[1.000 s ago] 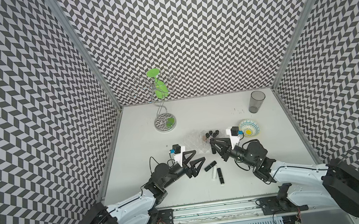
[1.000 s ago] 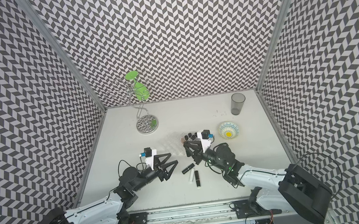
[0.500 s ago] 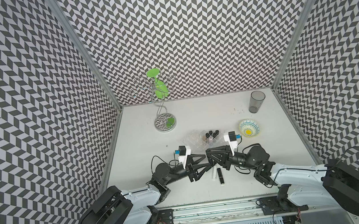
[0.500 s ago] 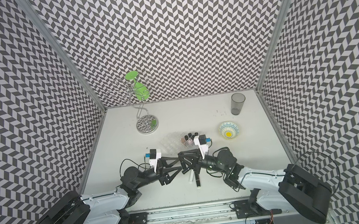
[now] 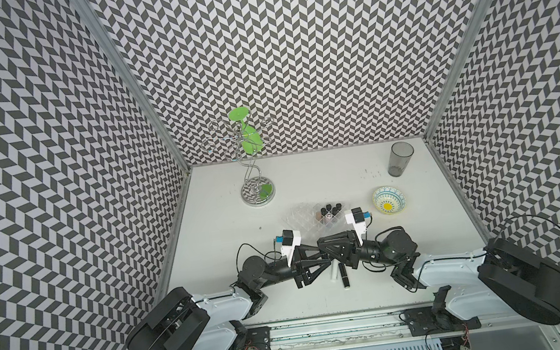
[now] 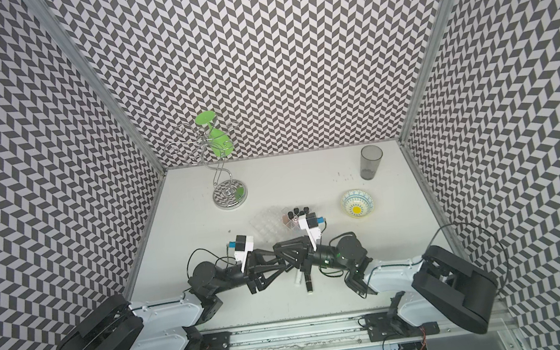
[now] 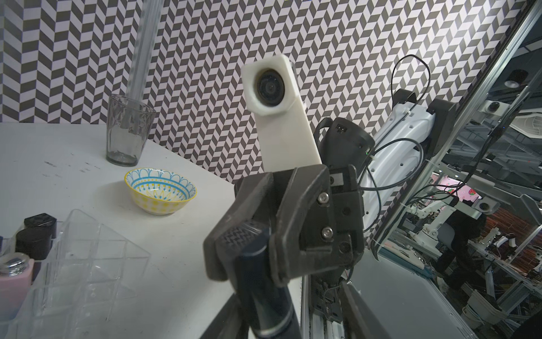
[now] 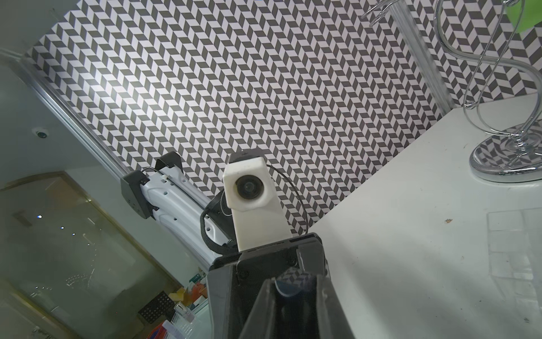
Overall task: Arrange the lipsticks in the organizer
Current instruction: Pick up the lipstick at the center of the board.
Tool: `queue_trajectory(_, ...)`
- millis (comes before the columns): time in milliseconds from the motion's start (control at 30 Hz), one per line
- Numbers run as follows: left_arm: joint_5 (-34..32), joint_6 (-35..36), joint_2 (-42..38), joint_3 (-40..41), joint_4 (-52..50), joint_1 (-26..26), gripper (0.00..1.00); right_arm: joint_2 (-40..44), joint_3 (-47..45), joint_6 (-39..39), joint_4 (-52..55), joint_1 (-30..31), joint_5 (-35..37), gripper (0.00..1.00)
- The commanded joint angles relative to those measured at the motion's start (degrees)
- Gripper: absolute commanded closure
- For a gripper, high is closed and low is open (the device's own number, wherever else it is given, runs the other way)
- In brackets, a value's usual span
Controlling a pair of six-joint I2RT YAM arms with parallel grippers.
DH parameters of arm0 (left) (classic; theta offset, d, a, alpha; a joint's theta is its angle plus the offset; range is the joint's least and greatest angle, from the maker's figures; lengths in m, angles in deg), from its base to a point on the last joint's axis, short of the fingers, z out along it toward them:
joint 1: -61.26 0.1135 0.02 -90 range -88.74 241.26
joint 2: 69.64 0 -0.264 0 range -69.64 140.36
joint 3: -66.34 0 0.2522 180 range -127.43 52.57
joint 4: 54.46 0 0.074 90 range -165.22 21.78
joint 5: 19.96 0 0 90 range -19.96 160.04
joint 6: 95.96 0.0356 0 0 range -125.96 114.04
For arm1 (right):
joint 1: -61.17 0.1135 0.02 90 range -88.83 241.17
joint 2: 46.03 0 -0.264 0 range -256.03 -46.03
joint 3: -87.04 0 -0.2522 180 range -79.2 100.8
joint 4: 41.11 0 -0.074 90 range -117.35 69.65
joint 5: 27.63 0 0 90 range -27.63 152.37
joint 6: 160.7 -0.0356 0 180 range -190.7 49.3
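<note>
Black lipstick (image 7: 264, 293) clamped in right tool (image 7: 253, 245), left tool (image 5: 329, 265) part-open around it

White table (image 5: 307, 176): organizer (image 5: 298, 214) mid-way. Bowl (image 5: 389, 200) right of it, tumbler (image 5: 400, 159) back-right, wire stand (image 5: 258, 193) back-left. White lipstick (image 5: 334, 273) and black lipstick (image 5: 345, 277) lie in front.

Both top views: high above the near edge, looking steeply down, sharing the whole table (image 5: 308, 179). My wrist views are close and opposed: left frames my right camera (image 7: 271, 88) — right frames my left camera (image 8: 249, 187).
</note>
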Motion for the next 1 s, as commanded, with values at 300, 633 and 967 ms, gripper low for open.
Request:
queue_trajectory(300, 1.84, -0.36, -3.57, 0.58, 0.82, -0.44, 0.83, -3.30, 2.78, -1.20, -6.87, 1.77, -1.70, 0.84)
queue_trajectory(633, -8.61, 7.96, -10.45, -4.21, -26.44, -0.90, 1.00, 4.97, 3.13, 3.95, 10.31, 2.06, 6.79, 0.47)
queue_trajectory(967, -21.53, 13.08, -11.67, -9.08, -42.62, -2.88, 1.00, 8.80, 18.05, 12.94, 54.82, 2.31, 14.11, 0.53)
